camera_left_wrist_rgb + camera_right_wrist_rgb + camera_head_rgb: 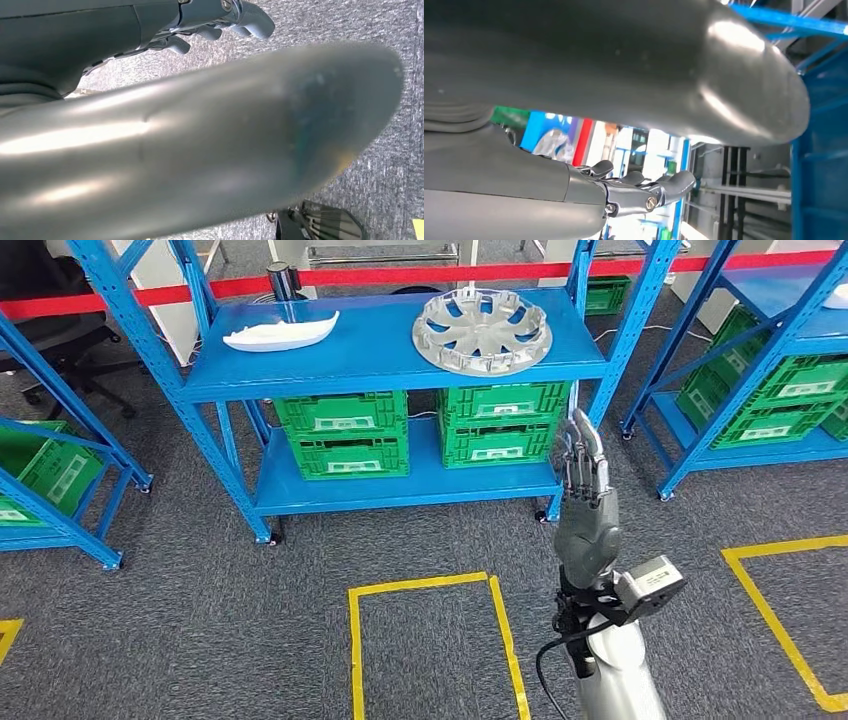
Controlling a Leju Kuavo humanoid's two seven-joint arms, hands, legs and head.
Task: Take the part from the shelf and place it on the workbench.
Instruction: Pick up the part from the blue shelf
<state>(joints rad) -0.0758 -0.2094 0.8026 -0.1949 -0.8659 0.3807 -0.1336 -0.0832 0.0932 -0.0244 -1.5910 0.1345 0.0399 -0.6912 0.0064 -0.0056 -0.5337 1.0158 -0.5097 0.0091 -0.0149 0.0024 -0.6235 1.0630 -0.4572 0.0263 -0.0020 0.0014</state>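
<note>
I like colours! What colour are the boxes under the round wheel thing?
The crates under the wheel cover are green, clearest in the head view.

grey carpet floor (200, 620) with yellow tape squares (430, 640) at 6 and 4 o'clock. blue shelving rack (390, 350) at 12, green crates (345, 435) on its lower shelf; more racks at 9 and 2; red barrier tape (400, 276) behind.
</note>
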